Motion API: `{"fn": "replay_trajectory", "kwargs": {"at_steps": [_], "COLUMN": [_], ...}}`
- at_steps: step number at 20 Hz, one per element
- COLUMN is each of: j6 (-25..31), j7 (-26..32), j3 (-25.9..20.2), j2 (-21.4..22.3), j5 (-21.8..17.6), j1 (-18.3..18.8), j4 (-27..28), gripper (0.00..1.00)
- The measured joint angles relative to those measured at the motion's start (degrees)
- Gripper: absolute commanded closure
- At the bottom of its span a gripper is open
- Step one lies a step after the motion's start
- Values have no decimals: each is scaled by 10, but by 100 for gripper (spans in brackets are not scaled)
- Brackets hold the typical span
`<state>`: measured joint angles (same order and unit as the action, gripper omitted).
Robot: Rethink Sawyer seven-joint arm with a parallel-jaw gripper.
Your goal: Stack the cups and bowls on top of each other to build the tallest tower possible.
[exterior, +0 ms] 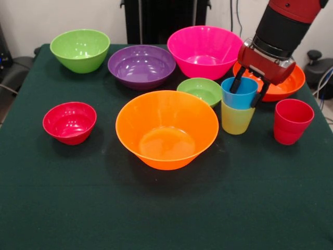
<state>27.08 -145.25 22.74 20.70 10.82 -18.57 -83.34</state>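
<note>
On a dark green table [166,219], seen from the front: ten bowls and cups, none with loose contents. Centre, nearest the camera: large orange bowl [166,129], upright, empty. Left of it and apart: small red bowl [69,122], empty. Far left: lime green bowl [80,50], empty. Back centre: purple bowl [141,66], empty, just beside a large pink bowl [204,51], also empty. Between orange and pink bowls: small green bowl [200,91], near edge hidden behind the orange rim. Right of centre: blue cup [239,94] nested upright in a yellow-green cup [235,119], forming a two-piece tower [237,107] standing on the cloth just beside the small green bowl. Further right, apart: red cup [292,121], upright, alone. Behind the tower: red-orange bowl [283,86], largely covered by the arm, only the left and right rim and part of the wall visible. Gripper [247,89] of the red and black arm [283,26], descending from upper right: two dark fingers [237,80] spread wide, one inside the blue cup, the other down outside its right side, straddling the cup's right wall; actual contact with the wall not determinable. Arm's upper portion cut off by the top edge.
</note>
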Motion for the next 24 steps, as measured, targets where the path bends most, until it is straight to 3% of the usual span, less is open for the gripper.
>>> {"fn": "replay_trajectory", "kwargs": {"at_steps": [24], "j6": [-85], "j7": [0], "j3": [-3], "j2": [36], "j5": [3], "j1": [31], "j4": [0], "gripper": [0]}}
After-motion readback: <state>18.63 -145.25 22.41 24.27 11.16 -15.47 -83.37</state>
